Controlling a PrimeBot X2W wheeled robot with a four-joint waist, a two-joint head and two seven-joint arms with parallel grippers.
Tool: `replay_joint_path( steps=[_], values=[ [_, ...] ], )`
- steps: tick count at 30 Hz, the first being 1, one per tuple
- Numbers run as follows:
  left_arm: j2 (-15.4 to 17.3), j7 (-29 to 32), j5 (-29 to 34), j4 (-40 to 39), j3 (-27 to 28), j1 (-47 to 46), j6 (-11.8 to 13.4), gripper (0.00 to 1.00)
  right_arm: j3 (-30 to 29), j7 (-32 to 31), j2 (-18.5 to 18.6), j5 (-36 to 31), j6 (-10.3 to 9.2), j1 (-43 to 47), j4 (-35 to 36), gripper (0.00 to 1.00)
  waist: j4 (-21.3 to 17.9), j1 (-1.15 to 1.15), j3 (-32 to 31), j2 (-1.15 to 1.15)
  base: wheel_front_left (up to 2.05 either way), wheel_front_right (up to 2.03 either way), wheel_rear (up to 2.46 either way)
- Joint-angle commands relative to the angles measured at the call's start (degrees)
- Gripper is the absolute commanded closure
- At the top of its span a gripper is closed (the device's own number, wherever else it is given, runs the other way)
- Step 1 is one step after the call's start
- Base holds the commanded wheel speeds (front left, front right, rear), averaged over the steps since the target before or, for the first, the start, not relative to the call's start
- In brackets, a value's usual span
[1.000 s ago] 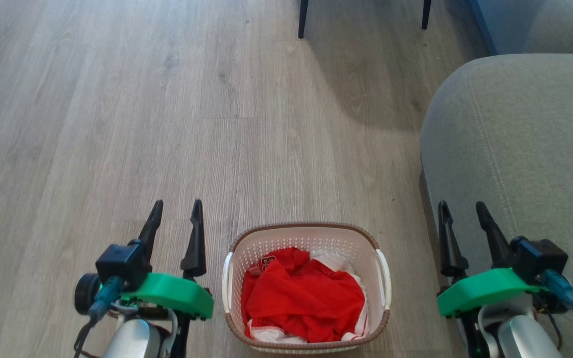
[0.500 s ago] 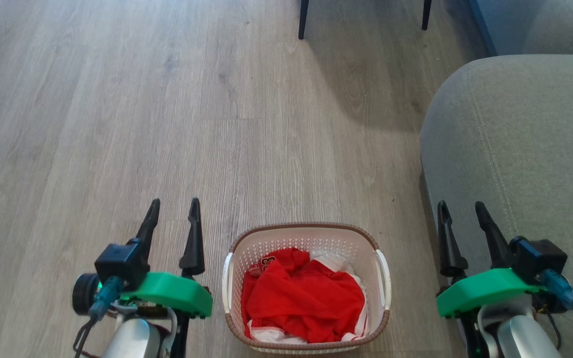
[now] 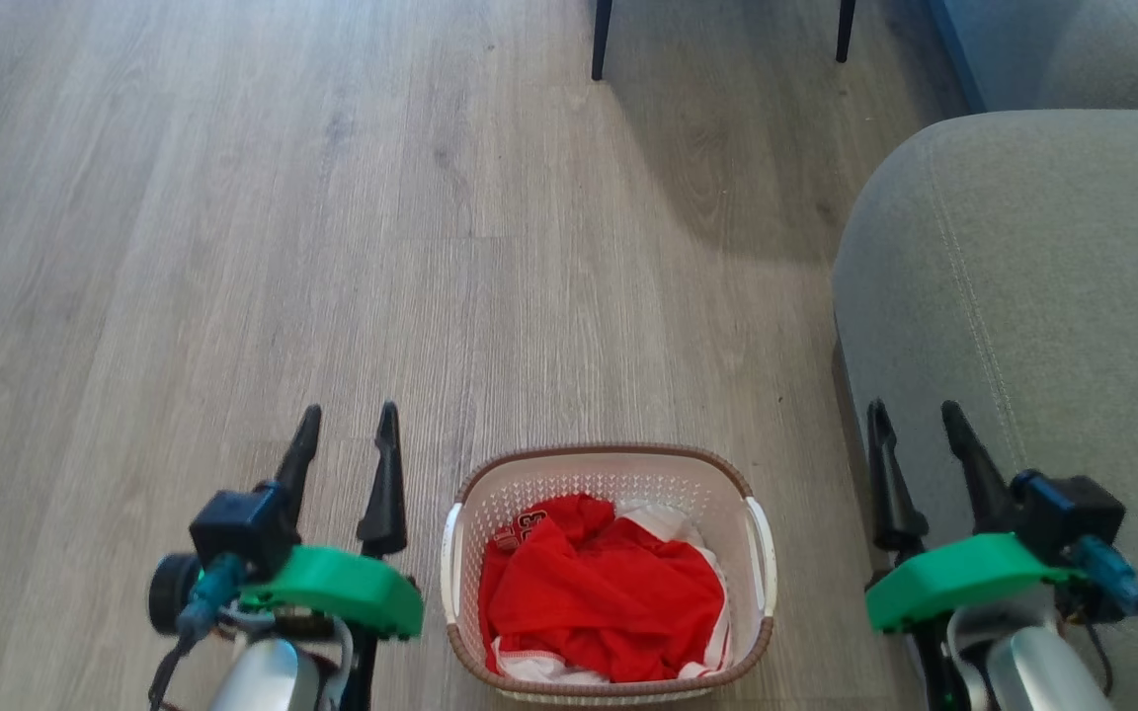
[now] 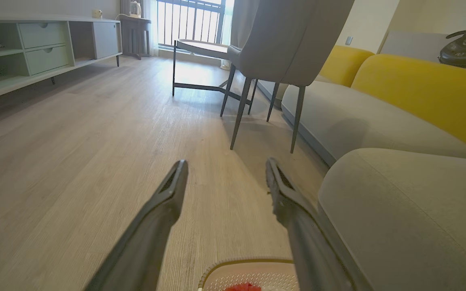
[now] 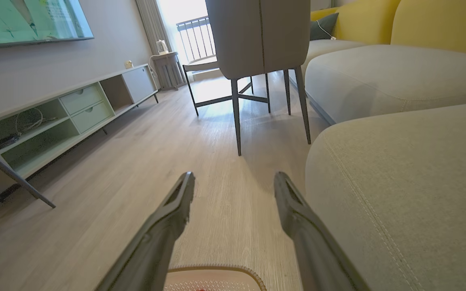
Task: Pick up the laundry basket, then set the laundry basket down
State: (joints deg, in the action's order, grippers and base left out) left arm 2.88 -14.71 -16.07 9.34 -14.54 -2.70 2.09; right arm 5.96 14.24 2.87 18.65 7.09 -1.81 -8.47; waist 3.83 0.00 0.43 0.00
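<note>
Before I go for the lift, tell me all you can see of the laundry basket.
The laundry basket is a rounded-rectangular pinkish-beige plastic tub with perforated walls, a brown woven-look rim and white side handles. It stands upright on the wood-look floor, holding crumpled red and white clothing. The open left gripper and open right gripper flank it, neither touching.

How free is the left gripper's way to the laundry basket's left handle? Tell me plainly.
Probably yes: the left gripper, open, stands beside the laundry basket, with only bare floor between it and the left handle.
</note>
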Motion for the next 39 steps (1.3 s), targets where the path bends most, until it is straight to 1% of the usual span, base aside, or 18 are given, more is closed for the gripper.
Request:
replay_joint_path(
  steps=[1,5,13,39],
  values=[
    [0.0,0.0,-0.82,0.28,-0.05,0.1,-0.07,1.0,0.02,0.0,0.0,0.01,0.0,0.01,0.01,1.0,0.0,0.0,-0.01,0.0,0.0,0.0,0.0],
    [0.03,0.1,-1.5,3.24,0.02,1.86,-0.12,1.0,0.07,-0.17,-0.02,0.48,0.0,0.65,-3.0,1.0,-0.03,0.0,-0.02,0.0,0.0,0.0,0.0],
    [0.36,1.3,-7.31,3.26,1.14,1.53,-0.75,1.0,-0.42,-1.33,0.33,6.17,0.03,0.31,-3.15,1.0,-0.31,0.0,-0.03,0.0,0.0,0.0,0.0],
    [1.0,4.83,-23.06,3.75,4.46,0.39,-2.71,1.0,-2.09,-4.77,0.95,21.57,0.11,-0.68,-3.66,1.0,-1.07,0.0,-0.08,0.0,0.0,0.0,0.0]
  ],
)
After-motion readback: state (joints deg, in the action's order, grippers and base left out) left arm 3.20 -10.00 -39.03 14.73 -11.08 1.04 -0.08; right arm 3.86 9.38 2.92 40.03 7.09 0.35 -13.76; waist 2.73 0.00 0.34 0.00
